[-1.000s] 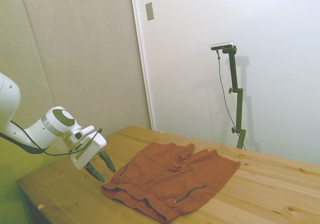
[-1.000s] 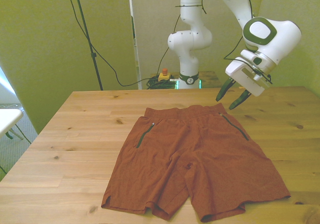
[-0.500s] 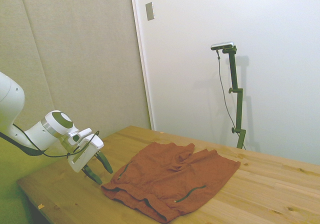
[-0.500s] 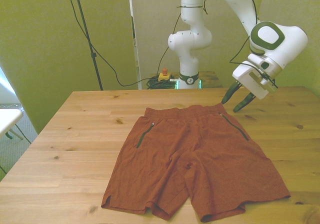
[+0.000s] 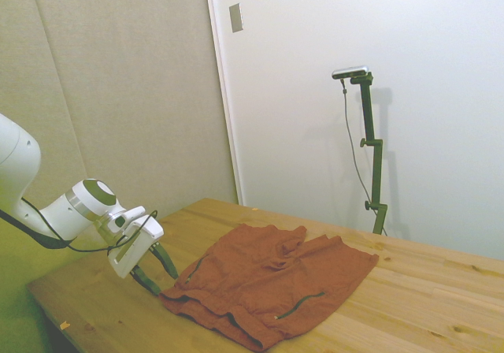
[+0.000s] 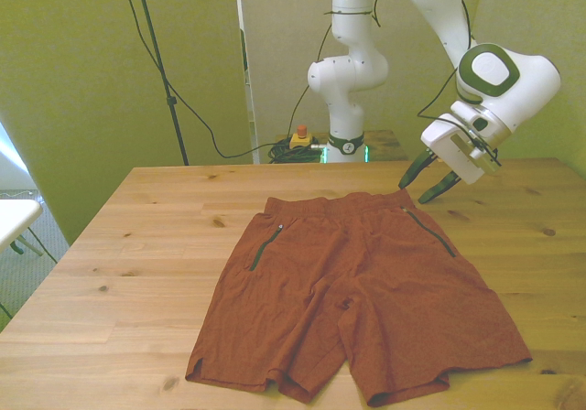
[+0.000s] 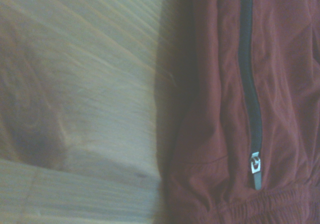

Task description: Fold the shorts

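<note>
While shorts (image 6: 352, 291) lie flat, unfolded, mid tabletop (image 6: 137, 245), I count no fold done. Hand (image 6: 427, 179) empty, fingers apart, low beside waistband corner at front view's right. Contact with cloth probably none; hard to tell. All folding left.

Wooden bench (image 6: 137, 245) — pale walls behind

Red-topped yellow button box (image 6: 299, 139) at the far edge, black cables (image 6: 197, 117) trailing; grey wall plate (image 5: 236, 17) above.
</note>
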Available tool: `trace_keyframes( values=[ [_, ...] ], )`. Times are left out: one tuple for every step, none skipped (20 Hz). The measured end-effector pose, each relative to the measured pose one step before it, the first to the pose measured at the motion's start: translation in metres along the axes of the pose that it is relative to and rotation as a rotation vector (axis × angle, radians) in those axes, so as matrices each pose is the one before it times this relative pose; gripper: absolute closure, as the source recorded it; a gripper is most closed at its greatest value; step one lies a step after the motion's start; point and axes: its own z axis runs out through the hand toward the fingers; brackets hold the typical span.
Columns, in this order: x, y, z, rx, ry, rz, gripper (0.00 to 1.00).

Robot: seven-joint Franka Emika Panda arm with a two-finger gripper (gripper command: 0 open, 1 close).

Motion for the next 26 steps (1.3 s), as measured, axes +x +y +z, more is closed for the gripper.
trace_keyframes(
  values=[
    [0.00085,0.00147,0.00208,-0.00317,-0.00167,0.00716,0.0],
    [0.00082,0.00161,0.00178,-0.00191,-0.00189,0.0061,1.0],
    [0.00039,0.0015,0.0013,-0.0013,-0.00119,0.00546,1.0],
    [-0.00025,0.00092,0.00092,-0.00073,-0.0006,0.0049,1.0],
    [-0.00036,0.00045,0.00037,-0.00004,-0.00005,0.00453,1.0],
    [-0.0003,0.0003,0.00026,-0.00012,0.00001,0.0033,1.0],
    [-0.00024,0.00029,0.0003,-0.00031,-0.00011,0.00364,1.0],
    [-0.0001,0.00033,0.00032,0.0004,-0.0002,0.00289,1.0],
    [-0.00102,0.00014,0.00132,0.00112,-0.00117,0.00084,1.0],
    [-0.00118,0.00014,0.00096,0.00276,-0.00054,0.00143,1.0],
    [-0.00104,0.00001,0.00095,0.00195,-0.0007,0.00149,1.0],
    [-0.00084,0.0002,0.00113,-0.00082,-0.00105,0.00139,1.0],
    [-0.00076,0.00062,0.00212,-0.004,-0.00078,0.00037,1.0],
    [-0.0004,0.00102,0.00302,-0.00561,-0.00039,-0.00022,1.0],
    [-0.00013,0.00098,0.00283,-0.00511,-0.00092,0.00002,1.0],
    [-0.00016,0.00087,0.00291,-0.00406,0.00118,-0.00085,1.0],
    [-0.00068,0.00004,0.00143,0.00087,0.00182,-0.00121,1.0],
    [-0.00081,-0.00038,0.00041,0.00364,0.00042,0.00015,1.0],
    [-0.00083,-0.00033,0.00038,0.00277,-0.00034,-0.00053,1.0],
    [-0.00085,-0.00025,0.00049,0.00206,-0.00045,-0.00057,1.0],
    [-0.00088,-0.00026,0.00054,0.00209,-0.00053,-0.00125,1.0],
    [-0.00084,-0.0004,0.00049,0.00261,-0.00055,-0.00135,1.0],
    [-0.00077,-0.00056,0.00053,0.00218,-0.00074,-0.00136,1.0],
    [-0.00065,-0.00066,0.00061,0.00069,-0.00093,-0.00139,1.0],
    [-0.00064,-0.00074,0.00058,0.00029,-0.00091,-0.0013,1.0],
    [-0.0005,-0.00061,0.00056,0.00019,-0.00088,-0.00083,1.0]
  ],
)
